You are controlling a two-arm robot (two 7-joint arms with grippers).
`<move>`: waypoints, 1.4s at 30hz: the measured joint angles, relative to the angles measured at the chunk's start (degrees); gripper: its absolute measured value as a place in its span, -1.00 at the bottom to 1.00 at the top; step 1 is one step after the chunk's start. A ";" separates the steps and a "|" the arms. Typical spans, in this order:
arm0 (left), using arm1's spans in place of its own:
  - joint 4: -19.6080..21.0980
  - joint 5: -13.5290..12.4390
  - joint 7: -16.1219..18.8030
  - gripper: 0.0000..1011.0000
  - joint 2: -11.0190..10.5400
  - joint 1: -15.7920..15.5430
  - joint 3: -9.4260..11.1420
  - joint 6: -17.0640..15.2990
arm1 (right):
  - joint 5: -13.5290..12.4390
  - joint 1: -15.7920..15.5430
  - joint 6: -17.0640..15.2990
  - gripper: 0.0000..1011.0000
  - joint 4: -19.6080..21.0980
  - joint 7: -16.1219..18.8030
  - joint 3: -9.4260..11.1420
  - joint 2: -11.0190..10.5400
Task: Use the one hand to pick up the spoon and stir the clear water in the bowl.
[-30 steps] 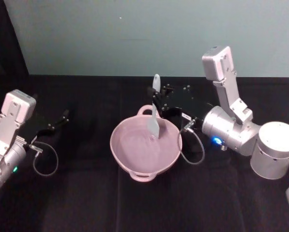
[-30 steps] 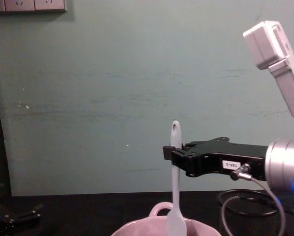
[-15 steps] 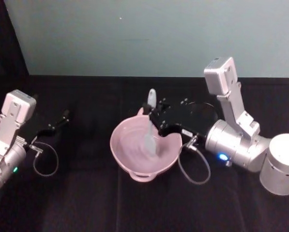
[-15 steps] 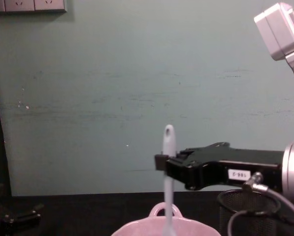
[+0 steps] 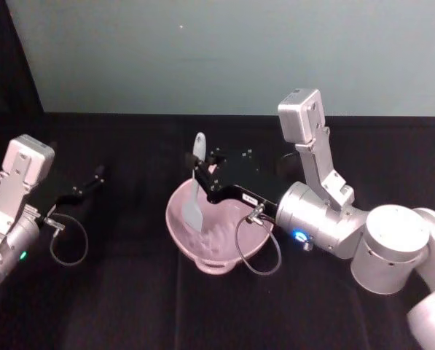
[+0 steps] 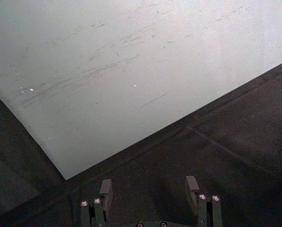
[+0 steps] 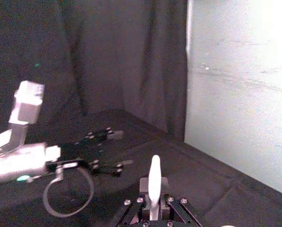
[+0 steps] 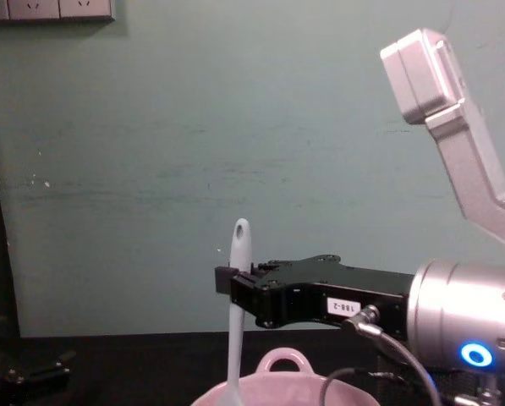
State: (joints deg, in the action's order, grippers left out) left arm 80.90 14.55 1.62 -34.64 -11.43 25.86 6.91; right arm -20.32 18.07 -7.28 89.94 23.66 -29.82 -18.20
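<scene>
Pointing blade-down, spoon (image 5: pixel 194 193) near upright

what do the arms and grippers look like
The right gripper and left gripper are black, two-fingered, on silver cylindrical wrists with boxy white links and a grey cable loop each. The right has a white label and blue light; the left's light is green.
</scene>
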 joint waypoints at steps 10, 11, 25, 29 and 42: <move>0.00 0.00 0.00 1.00 0.00 0.00 0.00 0.00 | 2.79 2.22 3.51 -0.77 -5.44 -3.30 1.56 2.91; 0.00 0.00 0.00 1.00 0.00 0.00 0.00 0.00 | 3.06 2.26 3.56 -0.77 -5.52 -3.43 1.76 2.93; 0.00 0.00 0.00 1.00 0.00 0.00 0.00 0.00 | 6.79 0.17 2.10 -0.77 -3.00 -4.69 4.65 0.85; 0.00 0.00 0.00 1.00 0.00 0.00 0.00 0.00 | 6.80 -1.16 0.30 -0.77 -0.81 -4.12 5.35 -0.21; 0.00 0.00 0.00 1.00 0.00 0.00 0.00 0.00 | 1.56 -6.26 -3.85 -0.77 7.74 -1.26 6.22 -2.18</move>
State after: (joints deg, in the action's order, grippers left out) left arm 80.90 14.55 1.62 -34.65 -11.43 25.86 6.91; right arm -18.75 11.81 -11.13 97.68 22.40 -23.60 -20.38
